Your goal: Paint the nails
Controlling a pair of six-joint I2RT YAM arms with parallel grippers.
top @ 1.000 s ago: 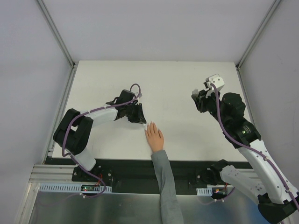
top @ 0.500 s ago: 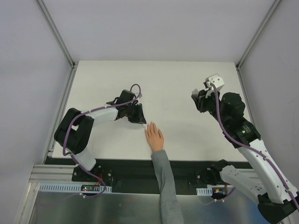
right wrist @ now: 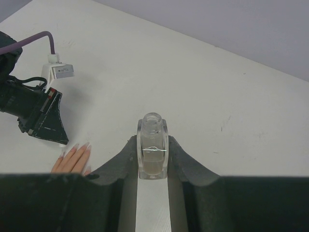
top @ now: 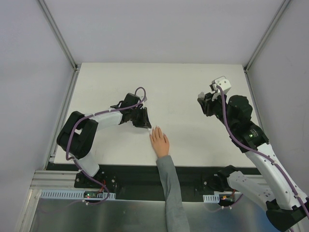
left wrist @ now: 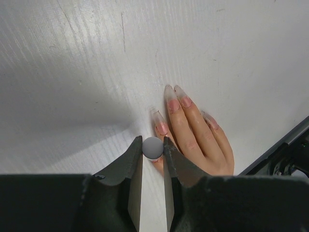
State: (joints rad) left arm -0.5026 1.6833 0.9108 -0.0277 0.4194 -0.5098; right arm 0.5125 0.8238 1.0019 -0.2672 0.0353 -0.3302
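Observation:
A pale peach-pink hand with a grey sleeve lies flat on the white table, fingers together and pointing away from the arms. Its long, translucent pinkish nails show in the left wrist view. My left gripper is at the fingertips. It is shut on a round grey brush cap held right over the outermost finger of the hand. My right gripper is at the right, shut on a small clear open bottle with a little clear liquid in it.
The white table has metal frame rails at its left and right edges and grey walls around. A black strip and the arm bases run along the near edge. My left gripper also shows in the right wrist view, beside the hand.

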